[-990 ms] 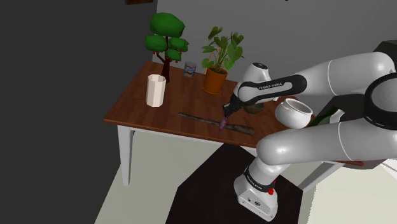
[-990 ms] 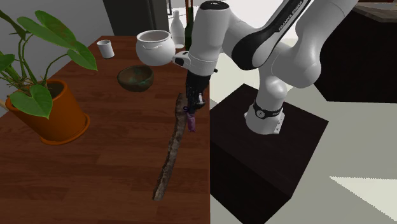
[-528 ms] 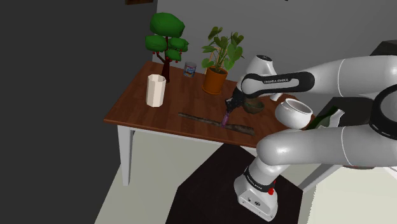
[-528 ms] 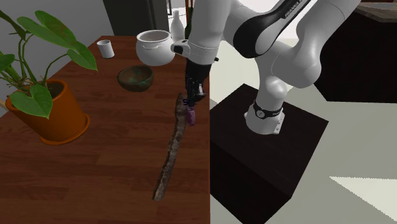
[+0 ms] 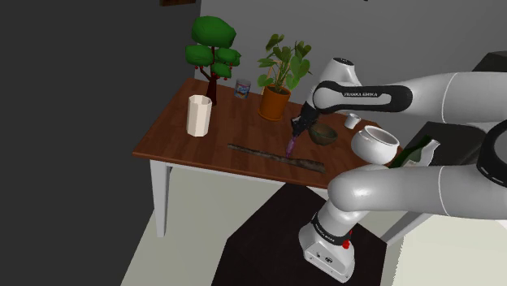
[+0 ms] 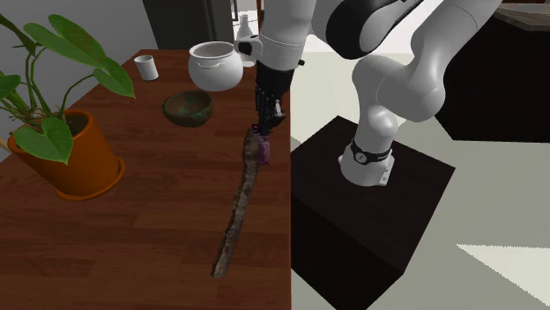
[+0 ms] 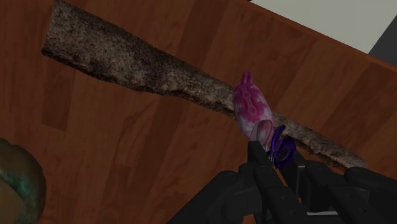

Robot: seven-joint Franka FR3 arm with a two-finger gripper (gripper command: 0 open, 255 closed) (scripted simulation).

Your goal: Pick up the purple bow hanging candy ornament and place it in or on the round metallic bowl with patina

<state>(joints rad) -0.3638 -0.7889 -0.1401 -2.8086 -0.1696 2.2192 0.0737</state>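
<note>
Green-patina bowl (image 6: 187, 107) sits on tabletop (image 6: 132, 255), at 10 o'clock from the purple ornament (image 6: 265, 151). Ornament hangs over the stick (image 6: 236, 211), its bow pinched in the closed claw (image 6: 263, 131). It's higher than a second ago, clear of tabletop: lift looks done, carry to bowl next.

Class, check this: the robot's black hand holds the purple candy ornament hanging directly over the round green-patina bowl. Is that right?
No. The black hand holds the purple candy ornament over the long rough brown strip; the round green-patina bowl lies off to one side, as the wrist view shows.
</note>
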